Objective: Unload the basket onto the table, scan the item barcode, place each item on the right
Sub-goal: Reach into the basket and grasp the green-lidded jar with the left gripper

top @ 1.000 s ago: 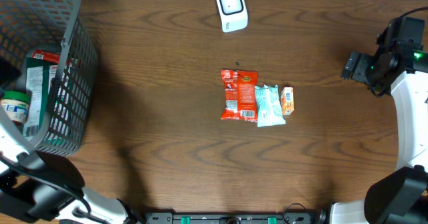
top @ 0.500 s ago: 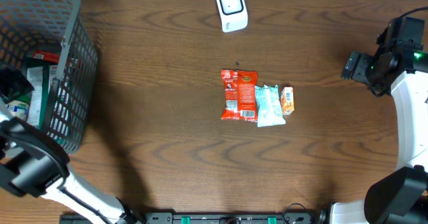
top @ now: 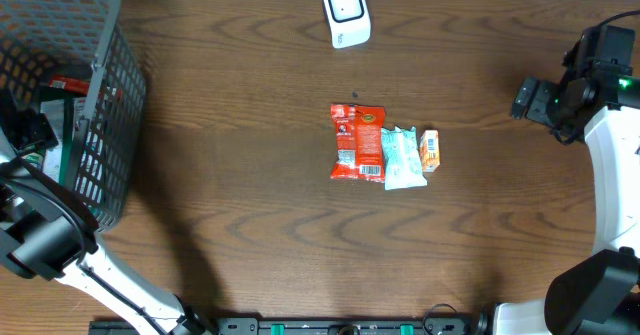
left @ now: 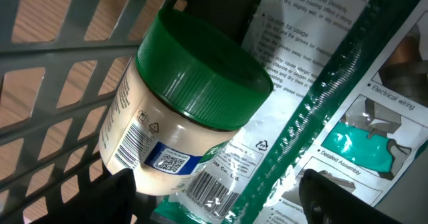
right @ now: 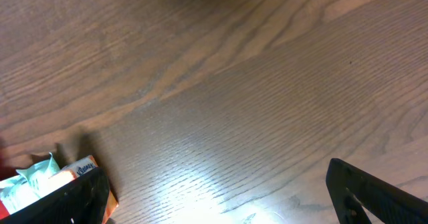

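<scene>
Grey basket [top: 120,125] stands at left on the wooden table [top: 250,250].

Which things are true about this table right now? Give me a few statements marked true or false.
The jar in the basket has a green lid. True.
A red packet, a pale green packet and an orange packet lie side by side. True.
The white scanner lies inside the basket. False: it sits at the far edge of the table.
The left gripper is clamped on the jar. False: its jaws stand wide open.
The right gripper holds the orange packet. False: it is open and empty.
</scene>
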Action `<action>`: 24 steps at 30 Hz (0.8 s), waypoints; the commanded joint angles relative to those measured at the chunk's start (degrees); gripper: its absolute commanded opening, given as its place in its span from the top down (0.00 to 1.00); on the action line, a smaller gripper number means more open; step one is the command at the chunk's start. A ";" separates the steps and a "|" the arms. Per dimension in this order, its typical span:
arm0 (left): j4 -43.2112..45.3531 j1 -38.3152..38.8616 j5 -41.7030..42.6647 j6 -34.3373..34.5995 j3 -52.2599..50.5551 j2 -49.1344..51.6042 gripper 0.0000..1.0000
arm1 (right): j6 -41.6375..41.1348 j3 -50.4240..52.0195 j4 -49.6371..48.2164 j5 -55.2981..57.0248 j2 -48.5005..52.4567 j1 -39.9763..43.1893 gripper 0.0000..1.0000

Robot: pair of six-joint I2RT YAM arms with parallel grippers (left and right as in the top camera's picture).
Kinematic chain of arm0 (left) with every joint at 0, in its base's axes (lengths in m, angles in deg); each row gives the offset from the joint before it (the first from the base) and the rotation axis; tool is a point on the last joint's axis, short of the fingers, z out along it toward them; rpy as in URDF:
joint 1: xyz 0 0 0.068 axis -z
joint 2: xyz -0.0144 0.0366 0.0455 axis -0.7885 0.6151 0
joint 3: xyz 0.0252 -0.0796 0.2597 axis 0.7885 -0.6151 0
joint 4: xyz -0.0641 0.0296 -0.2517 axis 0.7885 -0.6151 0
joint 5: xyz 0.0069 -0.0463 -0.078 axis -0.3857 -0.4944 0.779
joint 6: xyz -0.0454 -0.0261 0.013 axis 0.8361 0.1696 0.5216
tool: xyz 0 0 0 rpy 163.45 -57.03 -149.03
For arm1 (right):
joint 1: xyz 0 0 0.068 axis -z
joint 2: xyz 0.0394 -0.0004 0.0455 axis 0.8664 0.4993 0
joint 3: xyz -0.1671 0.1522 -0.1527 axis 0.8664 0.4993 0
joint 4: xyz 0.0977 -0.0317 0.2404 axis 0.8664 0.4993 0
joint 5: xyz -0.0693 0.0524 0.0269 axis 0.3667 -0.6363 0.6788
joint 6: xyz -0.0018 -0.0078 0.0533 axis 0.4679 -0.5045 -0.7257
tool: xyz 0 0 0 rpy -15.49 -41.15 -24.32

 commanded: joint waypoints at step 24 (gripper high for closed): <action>5.03 -0.92 -0.55 -12.09 -0.50 0.70 0.19 | 0.02 -0.48 0.02 0.31 -0.15 0.02 0.01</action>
